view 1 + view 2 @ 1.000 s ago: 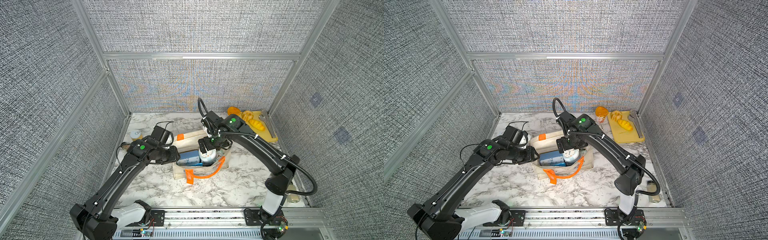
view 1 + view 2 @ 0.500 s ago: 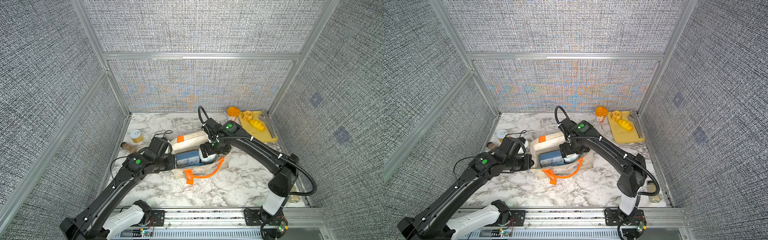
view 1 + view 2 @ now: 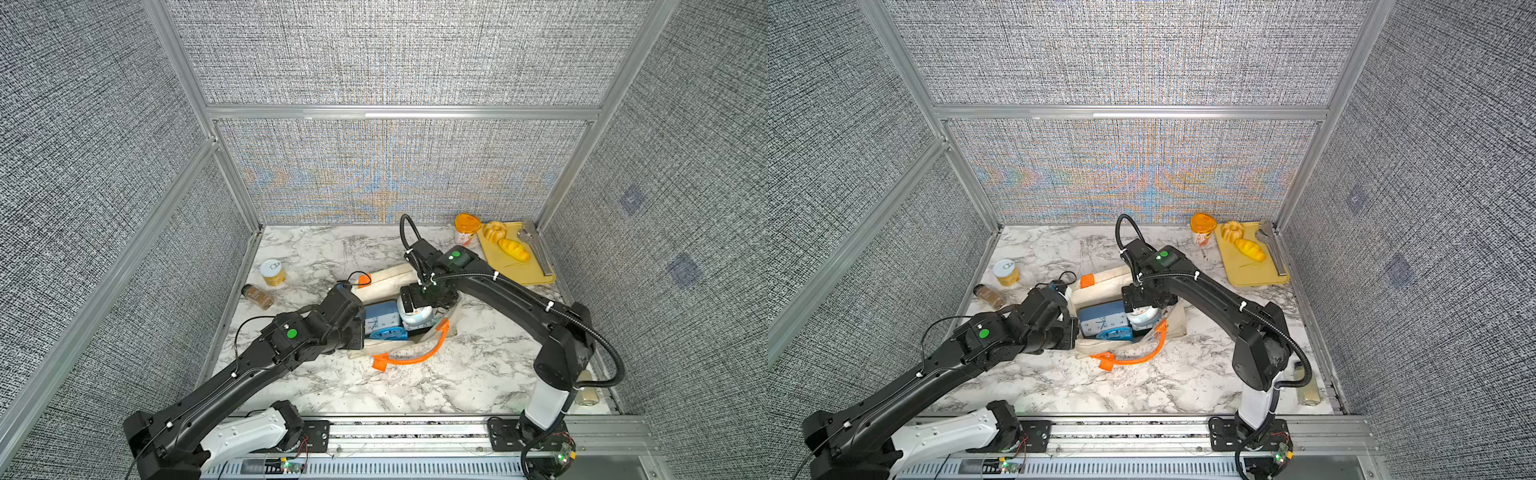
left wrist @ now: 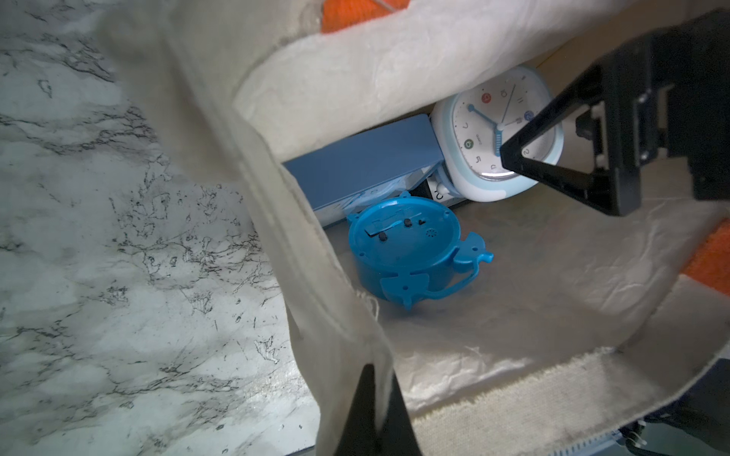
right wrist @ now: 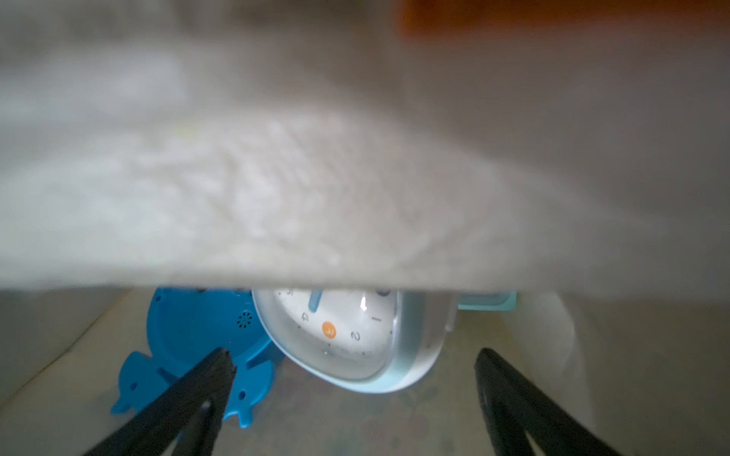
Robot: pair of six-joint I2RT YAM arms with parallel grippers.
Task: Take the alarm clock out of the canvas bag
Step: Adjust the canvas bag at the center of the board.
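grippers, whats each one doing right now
left gripper: closed on the canvas bag rim.
right gripper: open inside the bag, at the white and light blue alarm clock, holding nothing.

The top views were evenly lit; moiré was seen on the back wall point(image 3: 386, 174). The canvas bag point(image 5: 276, 158) was blurred in the right wrist view.

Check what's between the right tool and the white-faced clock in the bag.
Nothing but bare canvas bag lining, per the right wrist view: the open right tool faces the white-faced alarm clock. The blue round clock sits beside it.
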